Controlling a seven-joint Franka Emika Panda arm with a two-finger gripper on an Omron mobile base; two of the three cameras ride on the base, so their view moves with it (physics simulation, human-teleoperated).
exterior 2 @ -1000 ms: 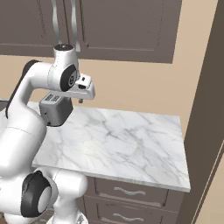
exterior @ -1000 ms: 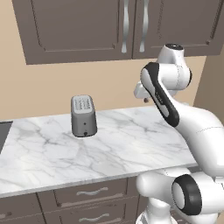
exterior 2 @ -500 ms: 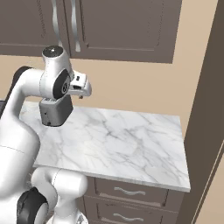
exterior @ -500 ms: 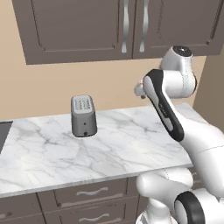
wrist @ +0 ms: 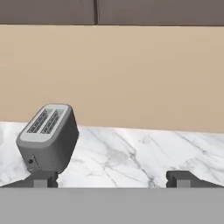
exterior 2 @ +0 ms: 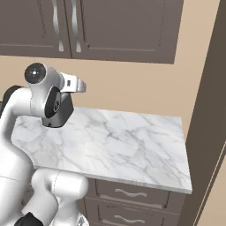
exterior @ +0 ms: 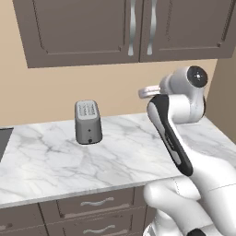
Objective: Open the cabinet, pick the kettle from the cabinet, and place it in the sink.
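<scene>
Two doors: the cabinet (exterior: 124, 30) hangs on the wall at 12 o'clock, grey-brown, both doors closed, its long curved silver handles (exterior: 142, 27) meeting side by side at the middle seam.
Counter: a white marble counter (exterior: 110, 156) runs below, veined in grey, with drawers (exterior: 92, 205) under its front edge.
Wall: plain tan wall (wrist: 131, 74) between counter and cabinet; a tall dark panel (exterior 2: 212, 110) closes the counter's right end.
Toaster: a grey toaster (exterior: 88, 122) stands upright on the marble near the wall, at about 10 o'clock from the gripper.
Gripper: the gripper (wrist: 112, 178) is raised above the counter, level, facing the wall; its two dark fingertips (wrist: 43, 178) are spread wide apart, holding and touching nothing.
Cabinet against gripper: the cabinet's lower edge lies above the gripper, well apart, toward 12 o'clock.
Kettle: cannot tell; the doors are closed.
</scene>
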